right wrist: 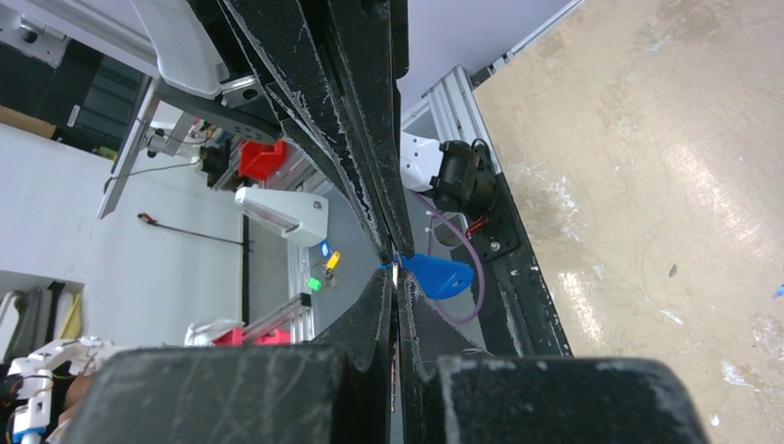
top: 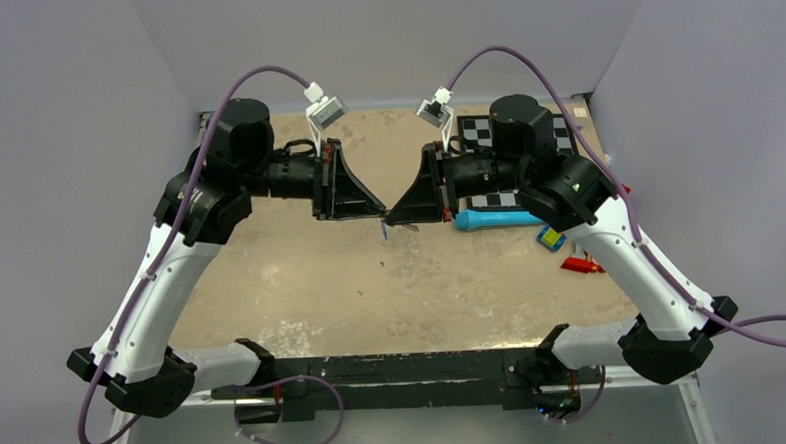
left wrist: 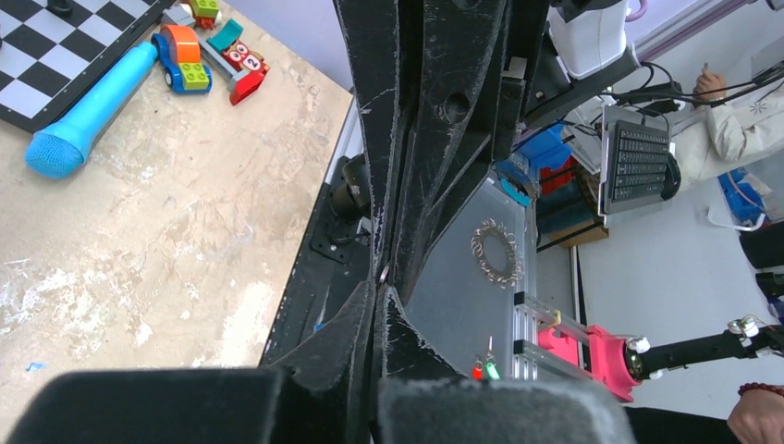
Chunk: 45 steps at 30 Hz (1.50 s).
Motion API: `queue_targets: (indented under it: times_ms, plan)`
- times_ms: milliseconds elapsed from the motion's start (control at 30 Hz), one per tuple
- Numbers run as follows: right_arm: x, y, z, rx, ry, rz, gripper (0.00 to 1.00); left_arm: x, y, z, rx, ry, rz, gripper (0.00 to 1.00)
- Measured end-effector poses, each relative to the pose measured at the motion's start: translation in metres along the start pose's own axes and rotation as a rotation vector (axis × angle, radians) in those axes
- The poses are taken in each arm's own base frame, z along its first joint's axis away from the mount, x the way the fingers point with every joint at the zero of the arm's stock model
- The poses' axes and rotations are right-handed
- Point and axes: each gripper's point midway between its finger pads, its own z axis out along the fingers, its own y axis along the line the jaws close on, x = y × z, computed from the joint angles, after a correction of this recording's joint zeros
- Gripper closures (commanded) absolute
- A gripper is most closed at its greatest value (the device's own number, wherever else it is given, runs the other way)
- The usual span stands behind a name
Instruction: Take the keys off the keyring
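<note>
My two grippers meet tip to tip above the middle of the table. The left gripper (top: 378, 215) is shut, with a thin grey metal bit (left wrist: 383, 273) pinched at its tips; this looks like the keyring. The right gripper (top: 393, 219) is shut on a sliver of metal (right wrist: 395, 274) belonging to the keys. Their bright blue oval plastic piece (right wrist: 436, 275) hangs just beside the tips. In the top view it shows as a tiny blue speck (top: 383, 230) under the joined tips. The metal between the fingers is mostly hidden.
A long light-blue tube-shaped tool (top: 494, 219) lies right of the grippers, beside a chessboard (top: 495, 132). A small blue-and-yellow block (top: 550, 238) and a red piece (top: 581, 265) lie further right. Toy bricks and a toy car (left wrist: 182, 60) sit near the board. The tabletop (top: 372, 293) is worn tan.
</note>
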Motion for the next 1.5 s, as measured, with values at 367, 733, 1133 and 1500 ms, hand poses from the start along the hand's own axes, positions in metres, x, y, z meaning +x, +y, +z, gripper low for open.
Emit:
queue_targets:
  times_ms: [367, 733, 1133, 1500]
  plan:
    - [-0.001, 0.003, 0.000, -0.012, -0.002, -0.002, 1.00, 0.002, -0.005, -0.002, 0.021, -0.039, -0.003, 1.00]
    - [-0.009, 0.017, -0.008, -0.050, -0.074, -0.023, 1.00, -0.009, -0.021, -0.003, 0.114, -0.163, -0.063, 1.00]
    - [-0.016, 0.022, -0.007, -0.085, -0.128, -0.017, 1.00, -0.017, -0.023, -0.006, 0.116, -0.238, -0.089, 1.00]
    - [-0.030, 0.025, -0.002, -0.130, -0.210, -0.006, 1.00, -0.031, -0.021, -0.016, 0.040, -0.349, -0.094, 1.00]
